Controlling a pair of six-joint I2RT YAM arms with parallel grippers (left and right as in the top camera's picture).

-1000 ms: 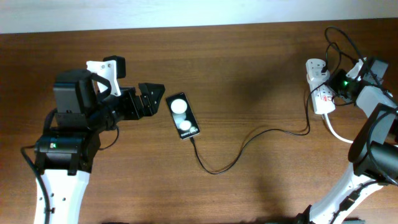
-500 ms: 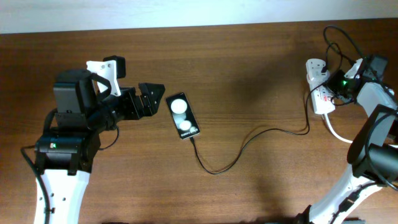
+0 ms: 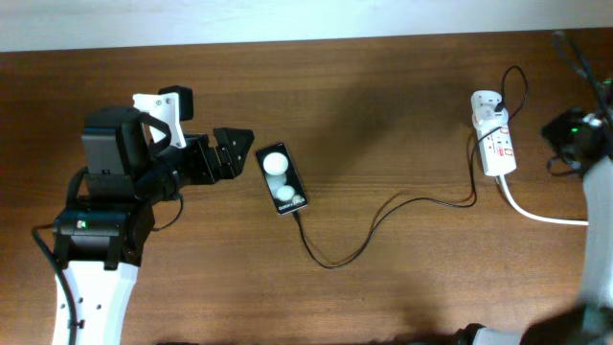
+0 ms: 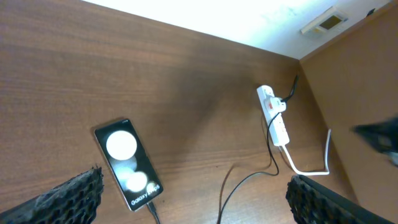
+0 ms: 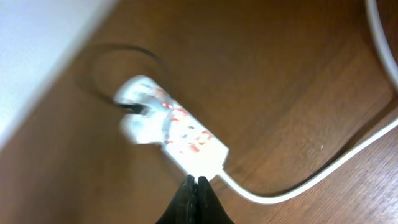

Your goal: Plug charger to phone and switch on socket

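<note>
The phone (image 3: pixel 282 179) lies face up on the table, two white patches on its face. The charger cable (image 3: pixel 383 216) runs from the phone's lower end to the white adapter (image 3: pixel 484 103), which sits in the far end of the socket strip (image 3: pixel 493 139). My left gripper (image 3: pixel 241 153) is open and empty just left of the phone. The left wrist view shows the phone (image 4: pixel 127 163) between the fingers (image 4: pixel 62 199), with the plug tip (image 4: pixel 152 210) at its end. My right gripper (image 3: pixel 565 129) is shut and empty, right of the strip. In the right wrist view its tips (image 5: pixel 194 183) hang above the strip's (image 5: pixel 177 130) cord end.
The strip's thick white cord (image 3: pixel 536 213) curves off to the right edge of the table and also shows in the right wrist view (image 5: pixel 311 180). A slack loop of black cable (image 3: pixel 330 259) lies in the middle. The wall edge (image 3: pixel 287 19) runs along the far side.
My right gripper has drawn back to the right, off the socket strip, which now shows whole. The left arm and the phone have not moved.
</note>
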